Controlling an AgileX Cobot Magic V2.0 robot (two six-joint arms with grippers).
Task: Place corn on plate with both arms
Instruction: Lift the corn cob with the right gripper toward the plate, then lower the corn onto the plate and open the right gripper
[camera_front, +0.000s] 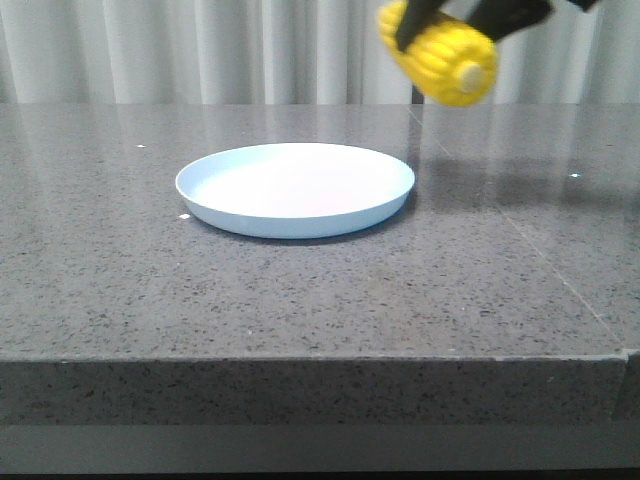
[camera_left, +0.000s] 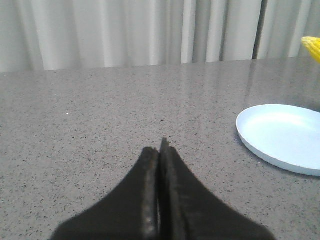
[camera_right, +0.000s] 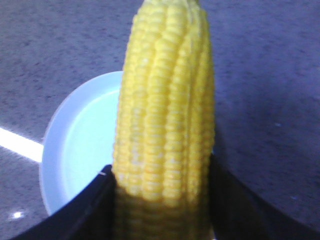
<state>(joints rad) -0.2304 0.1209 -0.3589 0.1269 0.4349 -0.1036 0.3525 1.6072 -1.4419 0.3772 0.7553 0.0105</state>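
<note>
The yellow corn (camera_front: 445, 58) hangs in the air at the upper right of the front view, pale cut end toward the camera, above and to the right of the pale blue plate (camera_front: 296, 187). My right gripper (camera_right: 161, 172) is shut on the corn (camera_right: 165, 100), which juts out over the plate's rim (camera_right: 52, 150). Its black fingers (camera_front: 505, 15) show at the top edge of the front view. My left gripper (camera_left: 160, 147) is shut and empty, low over the table, with the plate (camera_left: 280, 137) off to one side. A tip of corn (camera_left: 312, 46) shows at that view's edge.
The grey speckled stone table (camera_front: 300, 300) has a front edge near the camera and a seam at the right. Pale curtains (camera_front: 200, 50) hang behind the table.
</note>
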